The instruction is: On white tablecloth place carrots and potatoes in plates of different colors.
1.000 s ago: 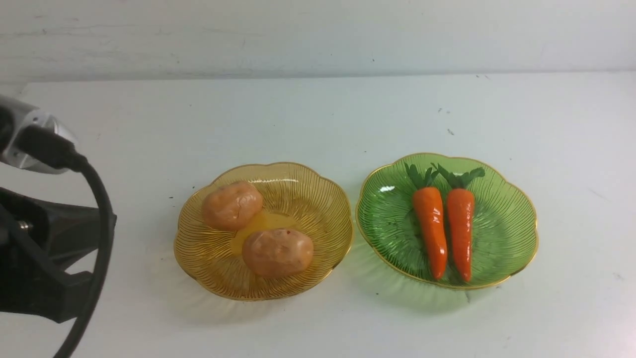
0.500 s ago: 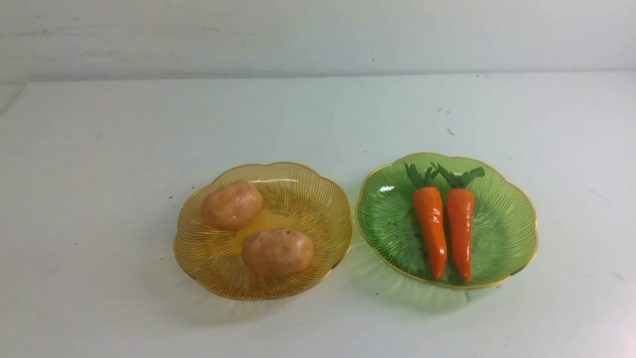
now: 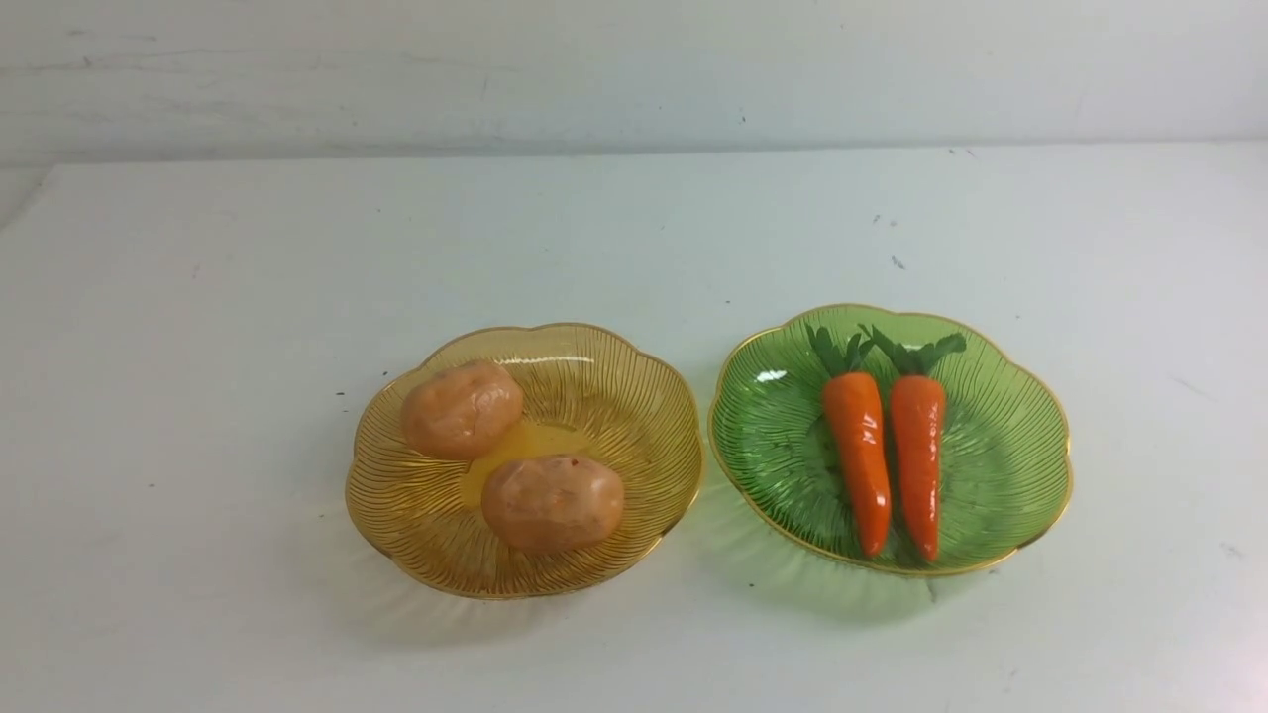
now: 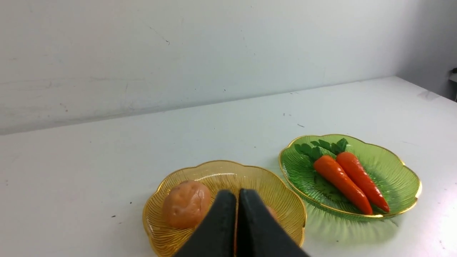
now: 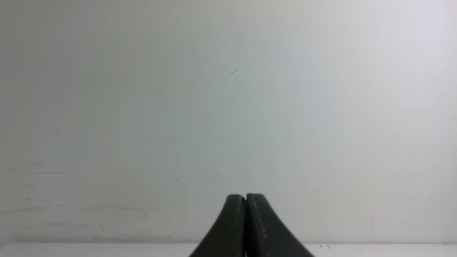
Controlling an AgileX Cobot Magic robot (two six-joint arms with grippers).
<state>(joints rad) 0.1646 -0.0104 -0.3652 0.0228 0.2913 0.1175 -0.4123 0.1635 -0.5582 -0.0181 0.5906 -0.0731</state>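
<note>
On the white tablecloth stand two scalloped, gold-rimmed plates side by side. The amber-yellow plate holds two tan potatoes, one at the back left and one nearer the front. In the green plate lie two orange carrots, side by side, green tops pointing away. My left gripper is shut and empty, drawn back short of the amber plate; it hides most of the nearer potato. The right gripper is shut and empty, facing the wall. Neither arm shows in the front view.
A pale wall closes off the back of the table. The cloth's left edge shows at the far left. Small dark specks dot the cloth behind the green plate.
My left arm, seen at the left edge a second ago, has drawn back out of the front view. The plates, potatoes and carrots have not moved.
</note>
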